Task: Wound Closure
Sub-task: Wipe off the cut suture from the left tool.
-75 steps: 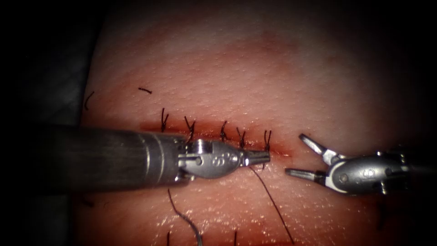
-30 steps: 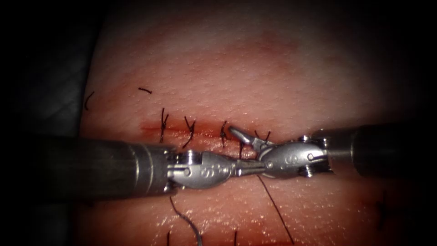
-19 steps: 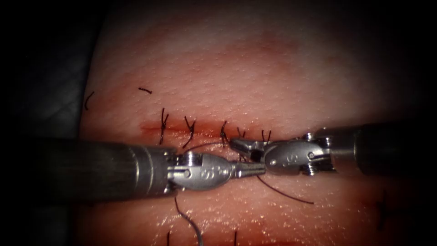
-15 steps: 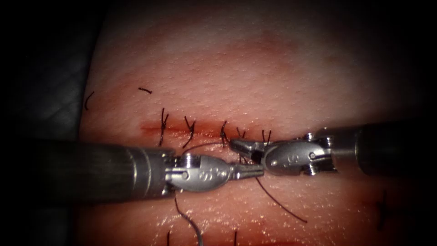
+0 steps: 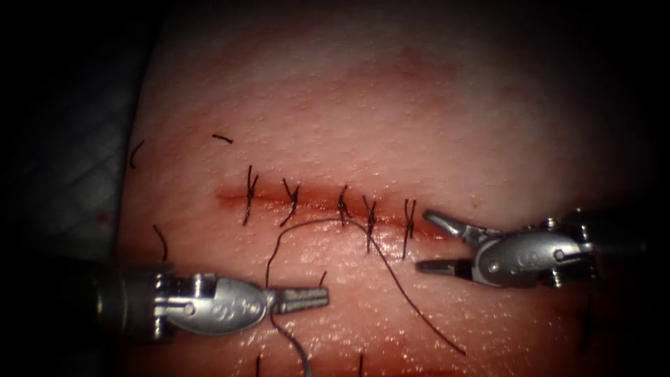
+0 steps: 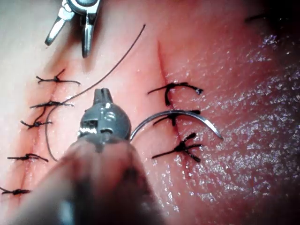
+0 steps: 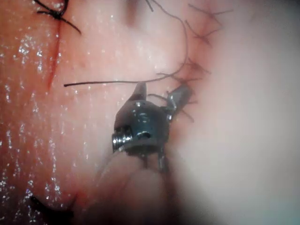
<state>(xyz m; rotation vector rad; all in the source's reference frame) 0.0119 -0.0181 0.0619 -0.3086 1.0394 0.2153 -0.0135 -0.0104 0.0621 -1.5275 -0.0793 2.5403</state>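
Note:
The cut (image 5: 314, 197) runs across the tissue (image 5: 363, 119) and several dark stitches (image 5: 368, 218) cross it. My left tool (image 5: 310, 299) lies low on the left with its jaws shut and a short thread end (image 5: 322, 278) held between them, standing up by its tip. My right tool (image 5: 427, 241) is open and holds nothing, just right of the last stitch. A long thread (image 5: 408, 300) lies loose from the stitches. The curved needle (image 6: 178, 115) lies free on the tissue beside my left tool (image 6: 102, 95), across a stitch, held by neither tool.
A second stitched cut (image 6: 161, 61) lies nearer the front, with red fluid (image 5: 391, 342) around it. Cut thread ends (image 5: 222, 138) lie on the tissue at the upper left. The right tool (image 6: 68, 44) hangs open by the stitch row (image 6: 51, 104).
The right tool came in and shut its jaws by the left tool's tip, and the thread's end sprang free. Now it is back right and open. The left tool moved down-left.

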